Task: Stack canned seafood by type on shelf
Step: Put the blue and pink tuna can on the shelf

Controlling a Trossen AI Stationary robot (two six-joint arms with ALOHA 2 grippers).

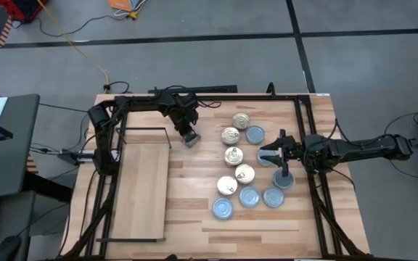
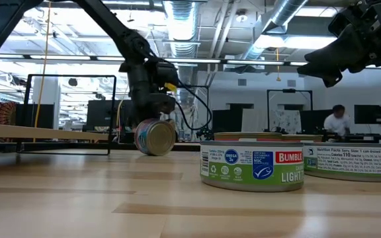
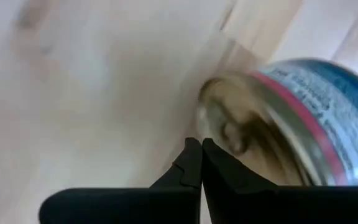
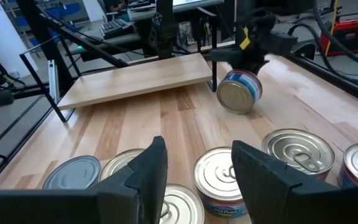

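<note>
Nearest tin [image 2: 253, 164] reads "BUMBLE… LIGHT"; left gripper [image 3: 201, 163] clenched beside a tipped can [image 2: 155, 137]; right gripper [image 4: 194, 163] released.

Bright even overhead lighting, ceiling striplights [image 2: 184, 16] glaring in low view, left wrist view heavily blurred

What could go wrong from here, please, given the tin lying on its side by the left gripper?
The tipped tin rests on its curved wall beside the shelf, so it could roll off across the table. The left gripper is shut with the tin beside its tips, not between them, so any push may just knock it farther. The right gripper hangs open over the crowded upright tins and might bump a neighbour when it descends.
</note>
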